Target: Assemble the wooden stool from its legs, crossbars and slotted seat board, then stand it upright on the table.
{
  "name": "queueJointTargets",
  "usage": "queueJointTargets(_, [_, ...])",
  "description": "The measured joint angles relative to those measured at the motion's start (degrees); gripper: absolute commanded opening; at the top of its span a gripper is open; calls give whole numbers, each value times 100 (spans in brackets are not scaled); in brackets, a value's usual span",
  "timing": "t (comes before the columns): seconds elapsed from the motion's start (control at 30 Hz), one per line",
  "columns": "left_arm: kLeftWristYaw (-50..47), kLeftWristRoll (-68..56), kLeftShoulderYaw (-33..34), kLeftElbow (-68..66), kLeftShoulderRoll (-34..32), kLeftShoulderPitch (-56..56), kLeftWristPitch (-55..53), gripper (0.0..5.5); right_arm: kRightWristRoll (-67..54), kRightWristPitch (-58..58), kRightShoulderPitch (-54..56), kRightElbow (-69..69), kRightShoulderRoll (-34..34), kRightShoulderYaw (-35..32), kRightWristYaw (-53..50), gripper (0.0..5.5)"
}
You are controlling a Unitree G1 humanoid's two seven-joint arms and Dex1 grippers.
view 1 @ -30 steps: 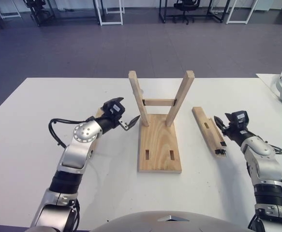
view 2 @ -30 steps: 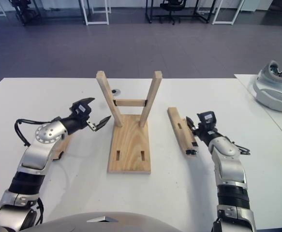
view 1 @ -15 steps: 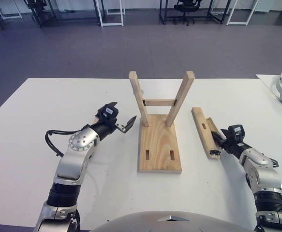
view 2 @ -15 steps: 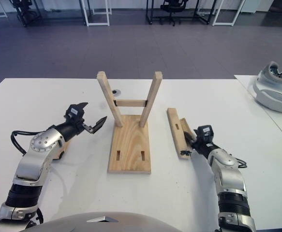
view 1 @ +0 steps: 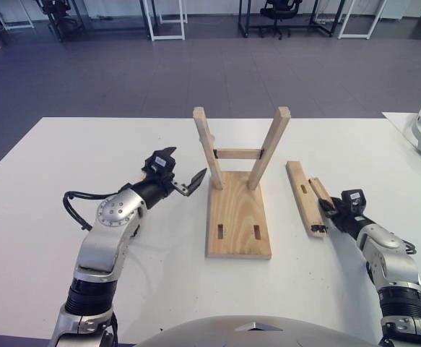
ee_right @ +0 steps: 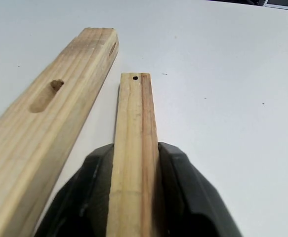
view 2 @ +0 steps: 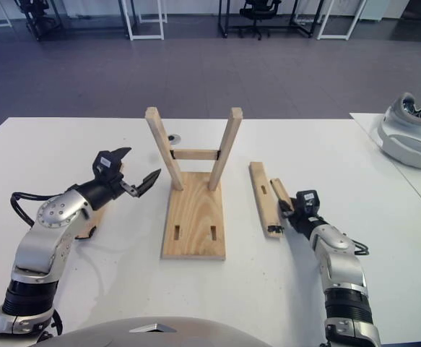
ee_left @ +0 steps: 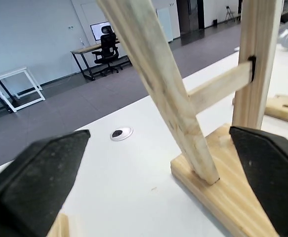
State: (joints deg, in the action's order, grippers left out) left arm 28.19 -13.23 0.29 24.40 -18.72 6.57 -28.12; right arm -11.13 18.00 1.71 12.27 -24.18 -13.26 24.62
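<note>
The slotted seat board (view 1: 239, 217) lies flat on the white table (view 1: 66, 159). Two legs (view 1: 206, 148) stand up from its far end, joined by a crossbar (view 1: 237, 153). To its right lies a loose leg (view 1: 301, 194) with a thin crossbar (ee_right: 134, 123) beside it. My right gripper (view 1: 328, 210) is shut on the near end of that thin crossbar. Left of the standing legs, my left gripper (view 1: 188, 162) hovers open, its fingers (ee_left: 45, 168) wide apart and holding nothing. Another wooden piece (view 2: 89, 223) lies under my left forearm.
A white headset (view 2: 411, 130) rests at the table's far right edge. A round cable grommet (view 2: 172, 137) sits in the table behind the legs. Office chairs and desks stand on the floor beyond the table.
My right gripper has come down to the thin crossbar's near end and shut on it; the crossbar now angles away from the loose leg. My left gripper has drawn back a little leftward, still open.
</note>
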Motion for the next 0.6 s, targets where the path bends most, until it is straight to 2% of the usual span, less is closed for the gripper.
queueJointTargets(0.1, [-232,-1593,831,343,552,528,-430,522,44,-490,181,62,-41,-349,-454,131])
queueJointTargets(0.2, [-648,-3214,1401,490,854,1273,-873,522,23,-1143,1125,-1150,-355,-343,-399,131])
queueJointTargets(0.3, [-1028,-4375,1497,405,1050,1999,-1206,522,-103,-1244,1892,-3222,-76,1086,241,131])
queueJointTargets(0.37, [-1192,-4775,1421,280,1155,2216,-1286,487,-218,-1120,2106,-3796,239,1775,360,131])
queueJointTargets(0.47, [-1406,-5197,1305,248,1276,2394,-1292,426,-299,-936,2440,-4124,508,2131,365,131])
queueJointTargets(0.6, [-1624,-5604,1327,252,1264,2420,-1262,357,-334,-911,2483,-4117,512,2154,474,131])
